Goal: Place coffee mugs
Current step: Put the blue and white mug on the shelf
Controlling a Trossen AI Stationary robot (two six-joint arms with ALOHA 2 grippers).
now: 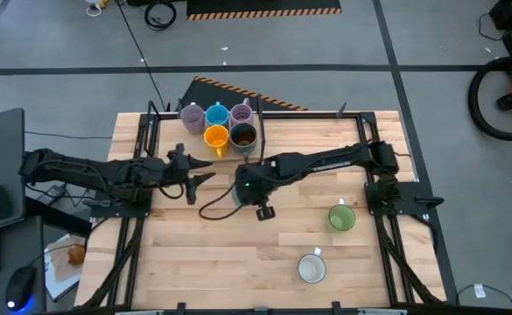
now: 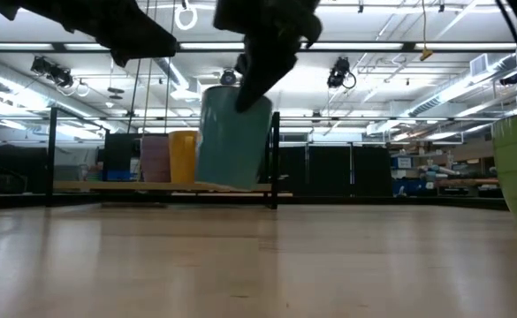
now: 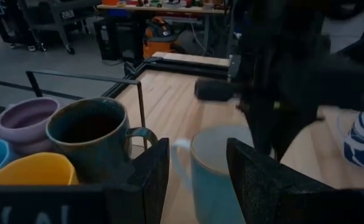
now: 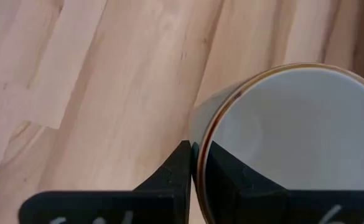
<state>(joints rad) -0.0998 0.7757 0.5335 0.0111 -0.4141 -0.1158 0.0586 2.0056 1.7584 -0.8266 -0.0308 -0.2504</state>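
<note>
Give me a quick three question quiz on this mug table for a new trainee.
1. True or false: the right gripper is shut on the rim of a pale mug.
2. How many mugs stand in the cluster at the table's far edge?
A. three B. five C. seven
3. Fill in: the left gripper is ____.

Key: 1 true. 2 B: two lilac, a blue, an orange and a dark teal one. 3 open, holding nothing.

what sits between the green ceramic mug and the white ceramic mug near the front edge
Nothing: in the high view only bare wooden tabletop separates the round green ceramic mug from the round white ceramic mug.
</note>
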